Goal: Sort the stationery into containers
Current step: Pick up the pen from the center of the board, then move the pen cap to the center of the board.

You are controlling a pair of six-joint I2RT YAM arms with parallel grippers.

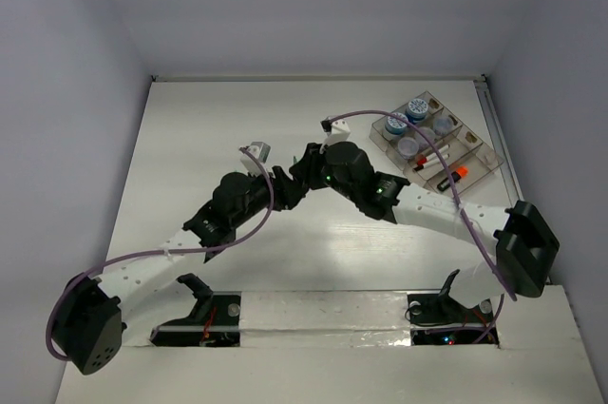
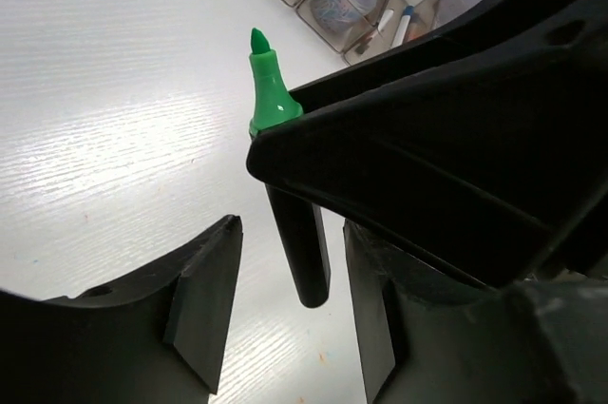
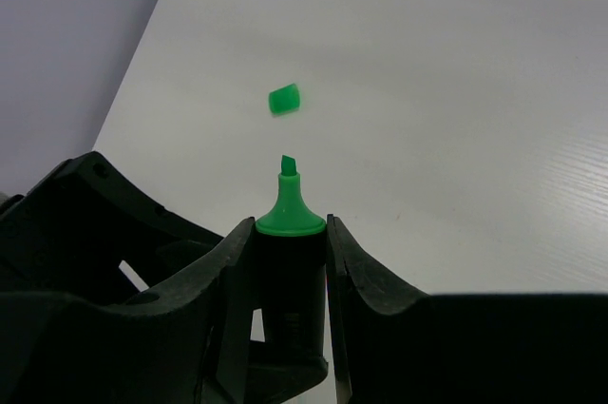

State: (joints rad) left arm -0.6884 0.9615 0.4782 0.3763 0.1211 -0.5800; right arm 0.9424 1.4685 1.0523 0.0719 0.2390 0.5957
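Brightness: strong, even light is coming from overhead, pushing the white desk (image 1: 237,119) close to overexposure.
Glare: a broad sheen is blooming on the desk left of centre in the left wrist view; a small spot is glinting on the green highlighter (image 2: 274,90).
Shadows: only soft, pale ones are falling on the desk in the top view.
Dark areas: the right pincer (image 3: 287,233) is sinking into near-black, losing surface detail.
Focus: the clear tray (image 2: 323,5) at the far edge is looking soft.
Distortion: the walls (image 1: 57,90) are splaying outward in the top view.
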